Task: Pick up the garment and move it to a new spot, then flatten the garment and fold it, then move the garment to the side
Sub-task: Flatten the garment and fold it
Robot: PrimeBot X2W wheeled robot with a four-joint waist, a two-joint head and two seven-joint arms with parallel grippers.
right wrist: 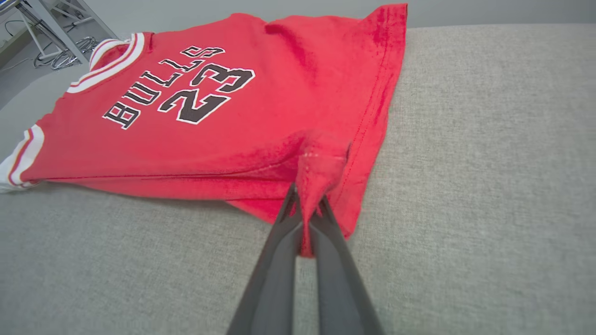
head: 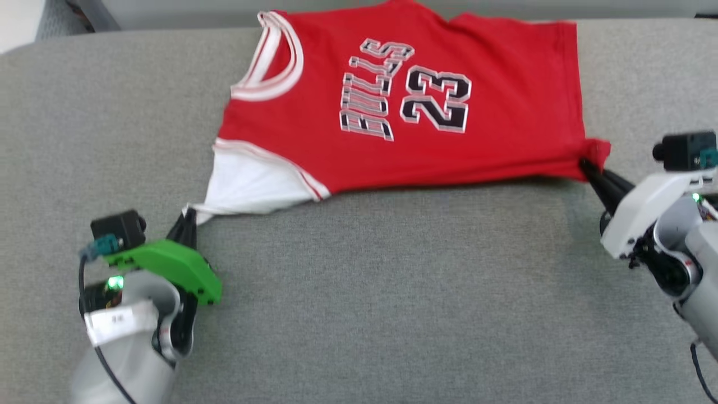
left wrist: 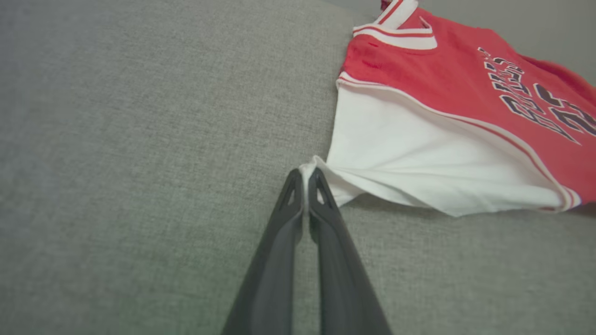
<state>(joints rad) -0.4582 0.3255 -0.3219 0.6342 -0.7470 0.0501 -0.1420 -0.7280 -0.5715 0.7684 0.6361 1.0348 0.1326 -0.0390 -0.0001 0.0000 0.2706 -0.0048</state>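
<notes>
The garment (head: 392, 101), a red jersey with black lettering and the number 23, lies face up and sideways on the grey table, collar toward the left. My left gripper (head: 188, 216) is shut on the corner of its white sleeve (left wrist: 419, 158), pinched between the dark fingertips (left wrist: 305, 179). My right gripper (head: 586, 167) is shut on the near hem corner, red cloth bunched between its fingers (right wrist: 307, 209). The garment (right wrist: 223, 121) is stretched between the two grips, its near edge lifted slightly off the surface.
The grey fabric-covered table (head: 364, 292) spreads wide in front of the garment. Its far edge (head: 112, 33) runs just behind the collar. Metal stand legs (right wrist: 51, 28) are on the floor beyond the table.
</notes>
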